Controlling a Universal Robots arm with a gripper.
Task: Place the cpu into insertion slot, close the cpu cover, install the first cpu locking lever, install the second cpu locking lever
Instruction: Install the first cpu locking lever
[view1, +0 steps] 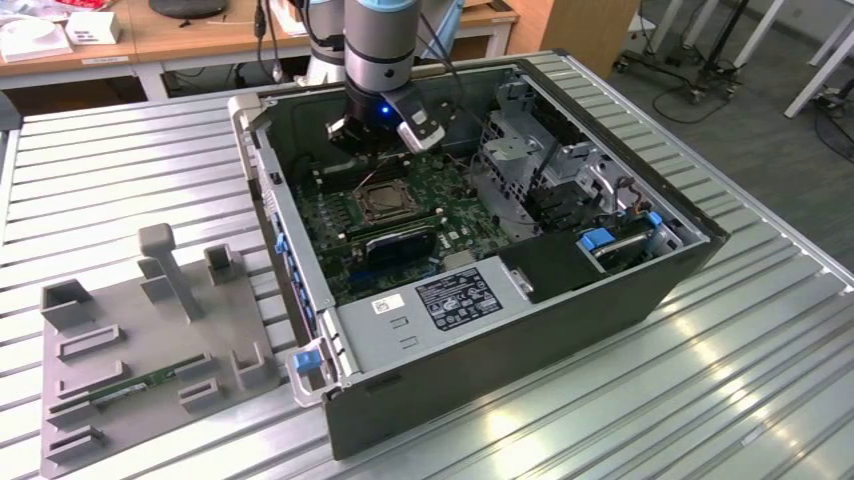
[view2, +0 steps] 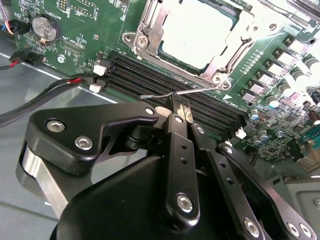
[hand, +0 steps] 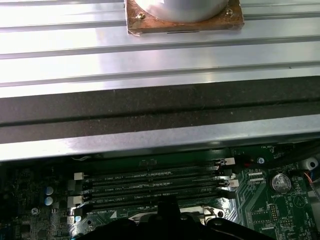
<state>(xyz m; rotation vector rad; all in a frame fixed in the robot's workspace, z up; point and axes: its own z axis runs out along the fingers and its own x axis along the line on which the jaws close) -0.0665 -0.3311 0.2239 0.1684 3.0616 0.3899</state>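
I read the end effector (view2: 180, 107) with its fingers pressed together, tips touching the wire lever (view2: 205, 90). The cpu (view2: 192, 30) sits in its socket under the closed cover (view2: 150, 22), near the tips. In the exterior view it lies at 6 o'clock from the end effector, inside the case (view1: 441, 340) on the table (view1: 747, 380).

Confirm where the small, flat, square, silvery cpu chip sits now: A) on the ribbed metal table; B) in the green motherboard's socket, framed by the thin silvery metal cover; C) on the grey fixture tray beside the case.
B: in the second wrist view the cpu lies in the green motherboard's socket, with the cpu cover flat around its pale face.
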